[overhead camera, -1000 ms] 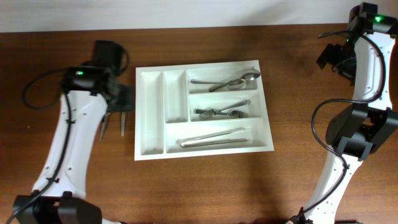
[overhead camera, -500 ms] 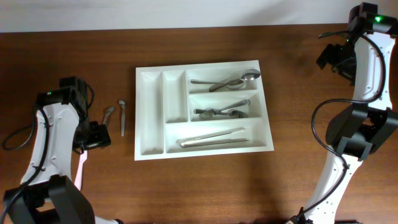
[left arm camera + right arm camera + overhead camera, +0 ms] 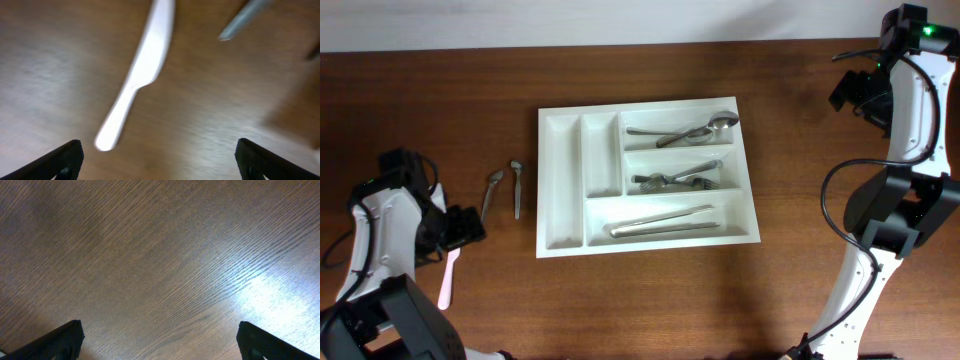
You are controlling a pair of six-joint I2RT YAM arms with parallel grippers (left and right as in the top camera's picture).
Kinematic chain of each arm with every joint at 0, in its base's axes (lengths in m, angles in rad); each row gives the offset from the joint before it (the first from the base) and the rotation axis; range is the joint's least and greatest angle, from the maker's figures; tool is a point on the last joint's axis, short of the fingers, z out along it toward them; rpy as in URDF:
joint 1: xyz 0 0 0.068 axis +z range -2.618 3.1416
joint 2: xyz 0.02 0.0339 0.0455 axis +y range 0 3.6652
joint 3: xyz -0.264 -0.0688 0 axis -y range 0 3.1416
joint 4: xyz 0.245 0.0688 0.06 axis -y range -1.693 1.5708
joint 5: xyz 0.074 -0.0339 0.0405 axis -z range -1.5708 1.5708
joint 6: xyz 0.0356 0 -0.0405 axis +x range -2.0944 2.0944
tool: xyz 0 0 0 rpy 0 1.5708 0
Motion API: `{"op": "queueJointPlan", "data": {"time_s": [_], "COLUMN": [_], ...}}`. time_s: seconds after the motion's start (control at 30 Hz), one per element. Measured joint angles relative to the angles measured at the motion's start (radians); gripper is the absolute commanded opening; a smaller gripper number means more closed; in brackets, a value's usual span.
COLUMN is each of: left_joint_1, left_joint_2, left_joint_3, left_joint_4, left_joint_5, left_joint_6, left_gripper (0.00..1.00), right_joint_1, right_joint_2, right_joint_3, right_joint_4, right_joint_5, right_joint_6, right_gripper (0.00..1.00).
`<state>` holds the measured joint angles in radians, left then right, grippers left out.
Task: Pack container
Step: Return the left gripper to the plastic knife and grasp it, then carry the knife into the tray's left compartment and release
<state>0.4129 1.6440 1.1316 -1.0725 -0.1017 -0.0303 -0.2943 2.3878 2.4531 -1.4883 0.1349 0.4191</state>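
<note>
left gripper [image 3: 159, 159], fingers spread wide and empty, hovers by the flat white plastic knife [image 3: 141, 70] lying skewed to its jaws, so a close may skid or flick it instead of pinching; container [image 3: 561, 185] sits centred on the table [image 3: 720, 300], well apart; right gripper [image 3: 160, 340] likewise spread, idle.

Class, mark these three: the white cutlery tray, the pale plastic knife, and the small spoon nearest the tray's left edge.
cutlery tray [image 3: 560, 180], overhead view, floor of its empty leftmost compartment.
plastic knife [image 3: 152, 47], left wrist view, blade.
small spoon [image 3: 517, 195], overhead view, handle.
</note>
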Motion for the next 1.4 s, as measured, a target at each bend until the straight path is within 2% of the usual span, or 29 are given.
{"op": "queueJointPlan", "data": {"time_s": [0.1, 0.27, 0.57, 1.03, 1.4], "left_joint_1": [0.02, 0.025, 0.025, 0.027, 0.105], "left_joint_2": [0.0, 0.0, 0.006, 0.02, 0.021], "left_joint_3": [-0.017, -0.057, -0.101, -0.196, -0.264], "left_joint_4": [0.001, 0.006, 0.11, 0.224, 0.293], "left_joint_5": [-0.063, -0.121, -0.113, -0.028, 0.032], "left_joint_6": [0.033, 0.172, 0.274, 0.304, 0.296], "left_gripper": [0.99, 0.99, 0.99, 0.99, 0.99], "right_joint_1": [0.0, 0.0, 0.0, 0.0, 0.0], "right_joint_2": [0.0, 0.0, 0.0, 0.0, 0.0], "right_joint_3": [0.0, 0.0, 0.0, 0.0, 0.0], "right_joint_4": [0.0, 0.0, 0.0, 0.0, 0.0], "right_joint_5": [0.0, 0.0, 0.0, 0.0, 0.0], "right_joint_6": [0.0, 0.0, 0.0, 0.0, 0.0], "right_gripper": [0.99, 0.99, 0.99, 0.99, 0.99]}}
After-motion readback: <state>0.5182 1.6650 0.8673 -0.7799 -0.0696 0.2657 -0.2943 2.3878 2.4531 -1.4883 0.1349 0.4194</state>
